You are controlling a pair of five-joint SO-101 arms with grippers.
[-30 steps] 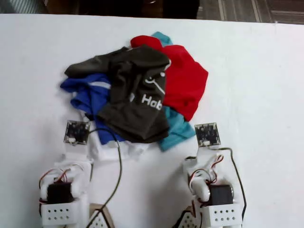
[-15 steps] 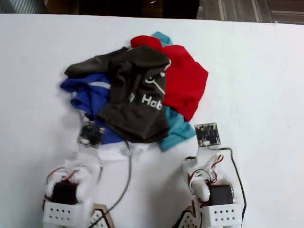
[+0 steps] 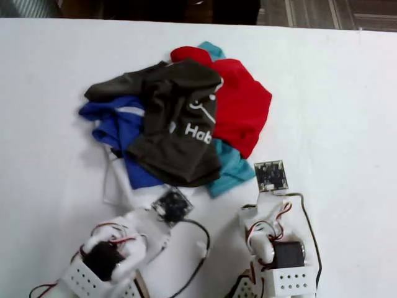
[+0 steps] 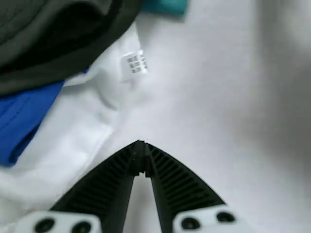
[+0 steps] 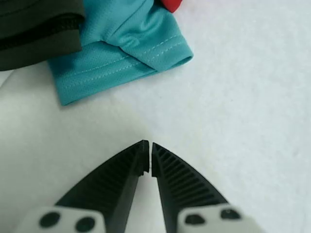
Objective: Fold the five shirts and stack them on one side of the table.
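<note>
Left gripper (image 4: pixel 140 156): jaws closed on nothing, tips at the near edge of the white shirt (image 4: pixel 73 126); the dark shirt (image 4: pixel 53 39) and blue shirt (image 4: pixel 24 116) lie just beyond, with a corner of the teal shirt (image 4: pixel 165 5) farther off.
Right gripper (image 5: pixel 149 156): jaws closed and empty, over bare table (image 5: pixel 243 97); the teal hem lies just beyond.
Pile from above: all five shirts are heaped mid-table, dark on top, red shirt (image 3: pixel 245 102) at right, blue at left, teal and white poking out on the near side; the left arm (image 3: pixel 118 248) slants toward the white edge.
Progress: nothing is folded or stacked, so all five likely remain.
</note>
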